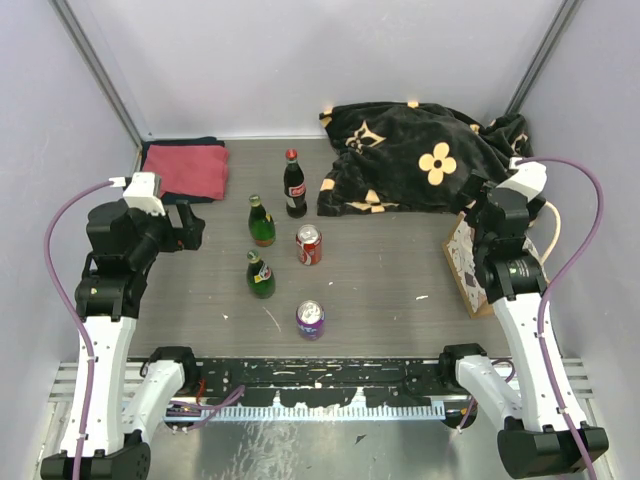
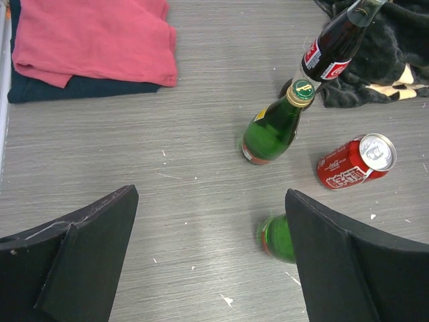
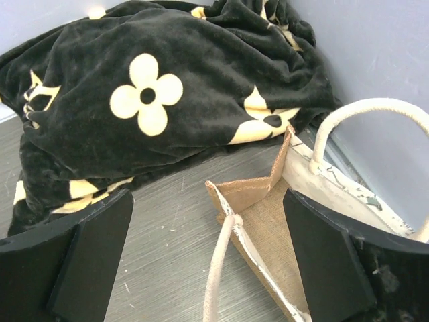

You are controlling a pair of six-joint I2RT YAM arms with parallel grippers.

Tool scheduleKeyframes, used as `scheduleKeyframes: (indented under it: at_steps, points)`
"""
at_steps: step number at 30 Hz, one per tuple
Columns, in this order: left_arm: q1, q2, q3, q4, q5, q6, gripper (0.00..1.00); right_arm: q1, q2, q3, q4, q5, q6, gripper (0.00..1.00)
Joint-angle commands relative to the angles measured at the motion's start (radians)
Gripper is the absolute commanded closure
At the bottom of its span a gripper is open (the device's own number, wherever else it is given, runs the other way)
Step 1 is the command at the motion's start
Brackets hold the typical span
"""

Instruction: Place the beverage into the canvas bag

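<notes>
- The left hand (image 2: 209, 201) hangs over the grey bench (image 2: 167, 147), its two black fingers (image 2: 80, 248) spread wide with nothing between them.
- A green bottle (image 2: 271, 127) with a gold cap stands right of centre.
- Just beyond it stands a dark bottle (image 2: 332, 54) with a red label.
- A red can (image 2: 355, 161) sits to the right of the green bottle.
- A second green bottle (image 2: 276, 238) is nearer, partly hidden by the right finger.
- Far left, a red cloth (image 2: 94, 37) lies on a dark blue cloth (image 2: 80, 87).
- Far right is a black blanket (image 2: 395, 47).
</notes>
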Motion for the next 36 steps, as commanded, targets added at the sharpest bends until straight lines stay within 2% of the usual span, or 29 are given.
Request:
scheduleKeyframes:
  at_steps: [1,5,9,12,17,23,36]
  points:
    - [0.003,-0.013,0.013,-0.016,0.03,-0.006,0.02,-0.005,0.019,0.079,0.039,-0.037,-0.114,0.0]
    - [0.004,-0.011,0.023,-0.019,0.042,-0.008,0.02,-0.006,0.112,0.186,-0.054,-0.102,-0.268,0.01]
    - [0.004,-0.01,0.029,-0.022,0.052,-0.007,0.02,-0.006,0.318,0.404,-0.261,-0.026,-0.313,0.02]
    - [0.005,-0.01,0.028,-0.022,0.056,-0.009,0.02,-0.006,0.399,0.454,-0.312,-0.013,-0.321,0.02]
    - [0.005,-0.018,0.02,-0.028,0.067,-0.01,0.02,-0.016,0.472,0.429,-0.371,0.018,-0.303,0.04]
    - [0.005,-0.036,-0.021,-0.018,0.076,-0.006,0.02,-0.047,0.482,0.346,-0.351,0.028,-0.275,0.07]
    - [0.004,-0.05,-0.082,0.0,0.096,-0.004,0.02,-0.076,0.56,0.191,-0.334,-0.061,-0.211,0.13]
